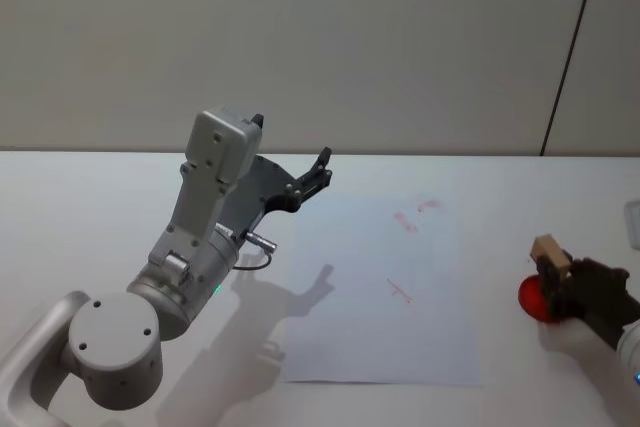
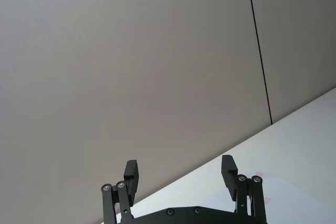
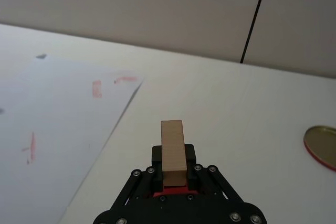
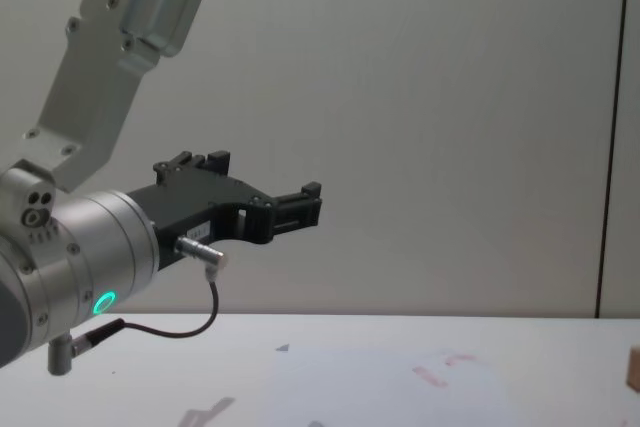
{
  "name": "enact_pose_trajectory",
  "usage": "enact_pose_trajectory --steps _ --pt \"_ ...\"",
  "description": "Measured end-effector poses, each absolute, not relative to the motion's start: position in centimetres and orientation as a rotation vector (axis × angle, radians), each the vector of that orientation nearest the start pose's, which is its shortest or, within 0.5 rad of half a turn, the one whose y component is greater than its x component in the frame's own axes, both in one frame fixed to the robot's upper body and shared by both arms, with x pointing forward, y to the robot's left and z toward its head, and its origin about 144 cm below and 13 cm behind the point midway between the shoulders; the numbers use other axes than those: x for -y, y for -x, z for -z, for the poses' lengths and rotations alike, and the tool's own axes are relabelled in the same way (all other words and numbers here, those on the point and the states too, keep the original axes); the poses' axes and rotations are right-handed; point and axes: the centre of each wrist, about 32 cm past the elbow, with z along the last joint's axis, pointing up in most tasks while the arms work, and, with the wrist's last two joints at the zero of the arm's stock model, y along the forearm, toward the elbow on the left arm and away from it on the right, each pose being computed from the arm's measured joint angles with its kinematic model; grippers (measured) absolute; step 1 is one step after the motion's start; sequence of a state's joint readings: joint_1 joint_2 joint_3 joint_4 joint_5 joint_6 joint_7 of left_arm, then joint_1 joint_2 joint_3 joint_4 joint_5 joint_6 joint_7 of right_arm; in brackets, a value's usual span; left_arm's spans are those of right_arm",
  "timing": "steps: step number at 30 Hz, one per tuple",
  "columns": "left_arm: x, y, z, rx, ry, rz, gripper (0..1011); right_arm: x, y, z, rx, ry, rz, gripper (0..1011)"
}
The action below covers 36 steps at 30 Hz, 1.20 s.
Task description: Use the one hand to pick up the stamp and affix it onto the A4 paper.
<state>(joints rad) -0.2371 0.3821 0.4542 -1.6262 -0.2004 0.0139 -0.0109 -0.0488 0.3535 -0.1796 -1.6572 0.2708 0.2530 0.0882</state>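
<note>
The stamp (image 1: 550, 250), a small light-tan wooden block, lies pointing forward between the fingers of my right gripper (image 1: 558, 277), which is shut on it at the table's right side, just right of the A4 paper (image 1: 380, 287). In the right wrist view the stamp (image 3: 173, 149) points forward from the right gripper (image 3: 173, 167), with the A4 paper (image 3: 52, 119) and its red smudges beyond it. A red round pad (image 1: 530, 299) lies under this gripper. My left gripper (image 1: 322, 169) hangs open and empty in the air over the paper's far left corner; its fingers (image 2: 131, 174) stand wide apart.
A round gold lid with a red rim (image 3: 321, 145) lies on the white table (image 1: 100, 207) beside the right gripper. A pale object (image 1: 633, 222) sits at the right edge. The left arm's cable (image 4: 200, 322) hangs under its wrist.
</note>
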Motion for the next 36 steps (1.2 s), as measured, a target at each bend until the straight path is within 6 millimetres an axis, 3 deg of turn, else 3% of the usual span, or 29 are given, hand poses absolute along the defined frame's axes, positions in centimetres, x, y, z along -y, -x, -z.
enact_pose_trajectory --steps 10,19,28,36 --pt "-19.8 -49.2 -120.4 0.268 -0.061 -1.124 1003 26.1 -44.8 -117.3 -0.069 0.195 1.21 217" --pt "-19.8 -49.2 -120.4 0.268 -0.061 -1.124 1003 25.0 -45.7 -118.4 -0.052 0.17 1.094 218" --pt "-19.8 -49.2 -120.4 0.268 -0.061 -1.124 1003 23.4 -47.1 -117.6 -0.088 0.207 0.972 217" --pt "-19.8 -49.2 -120.4 0.268 -0.061 -1.124 1003 21.6 -48.7 -115.6 -0.13 0.281 0.876 217"
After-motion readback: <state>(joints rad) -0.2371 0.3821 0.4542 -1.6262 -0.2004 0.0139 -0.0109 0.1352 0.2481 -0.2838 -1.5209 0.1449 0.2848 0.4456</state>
